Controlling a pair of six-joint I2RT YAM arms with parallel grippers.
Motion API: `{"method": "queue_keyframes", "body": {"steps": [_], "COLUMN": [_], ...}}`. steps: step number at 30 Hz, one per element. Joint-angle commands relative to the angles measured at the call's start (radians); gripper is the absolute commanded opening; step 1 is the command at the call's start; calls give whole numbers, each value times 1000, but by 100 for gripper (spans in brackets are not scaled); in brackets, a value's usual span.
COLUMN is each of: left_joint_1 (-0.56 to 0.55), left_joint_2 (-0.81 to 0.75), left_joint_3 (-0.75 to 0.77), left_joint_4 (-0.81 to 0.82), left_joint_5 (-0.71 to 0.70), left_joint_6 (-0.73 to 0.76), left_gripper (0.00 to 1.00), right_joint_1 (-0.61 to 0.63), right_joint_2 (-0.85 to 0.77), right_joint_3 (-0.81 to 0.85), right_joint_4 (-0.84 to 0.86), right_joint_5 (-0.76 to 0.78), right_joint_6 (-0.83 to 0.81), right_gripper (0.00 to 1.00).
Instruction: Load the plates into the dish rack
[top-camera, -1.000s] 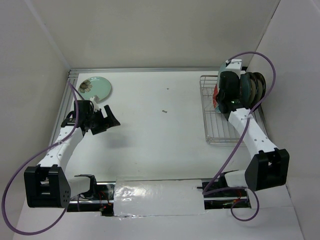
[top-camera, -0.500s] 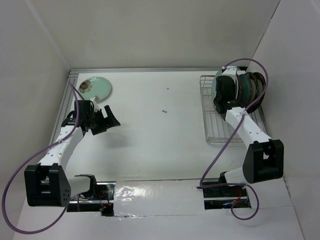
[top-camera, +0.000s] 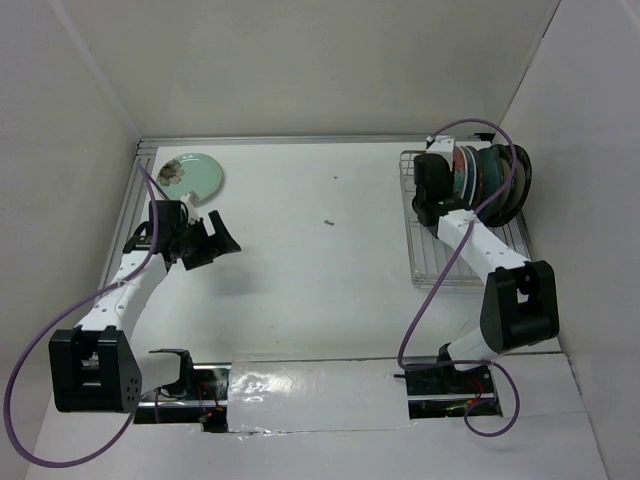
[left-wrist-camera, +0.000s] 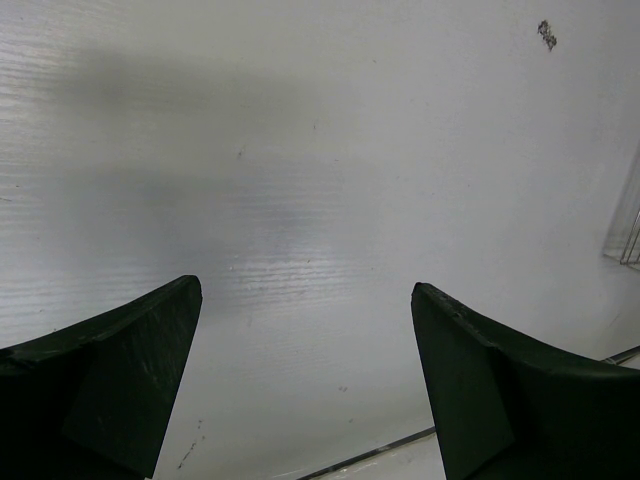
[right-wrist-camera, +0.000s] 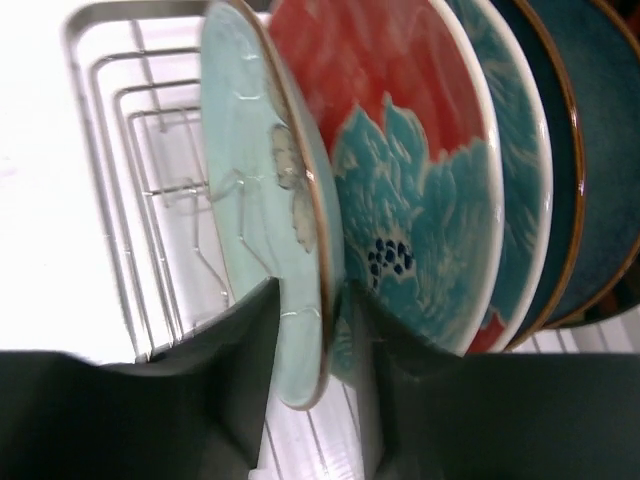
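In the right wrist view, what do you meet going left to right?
dish rack wires → pale mint plate → red plate with blue flowers → teal patterned plate → dark teal plates

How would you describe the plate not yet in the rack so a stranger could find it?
On the table, look to the far left corner, across from the dish rack on the right. The flat mint plate lies there alone, face up, with a dark flower. Its twin, the upright mint plate, stands in the rack between the right gripper's opening fingers.
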Motion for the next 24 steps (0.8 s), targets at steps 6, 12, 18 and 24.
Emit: {"method": "queue_keyframes", "body": {"steps": [6,12,18,24], "left_joint_1": [6,25,80,232], "left_joint_2": [58,159,271,333], "left_joint_3": [50,146,191,108], "left_joint_4": [40,74,190,388], "left_joint_5": [25,38,71,117], "left_joint_6": [-37,-95,-211,-346], "left_gripper": [99,99,99,99], "right_joint_1": [68,105,145,167], "right_joint_2": [-44,-62,-71,-91], "right_joint_3": [184,344,341,237], "right_joint_4": [8,-113,-147,-93], "right_joint_5": [19,-55,-232,-418], "right_joint_6": [-34,-12,111,242], "right_gripper": [63,75,81,82]}}
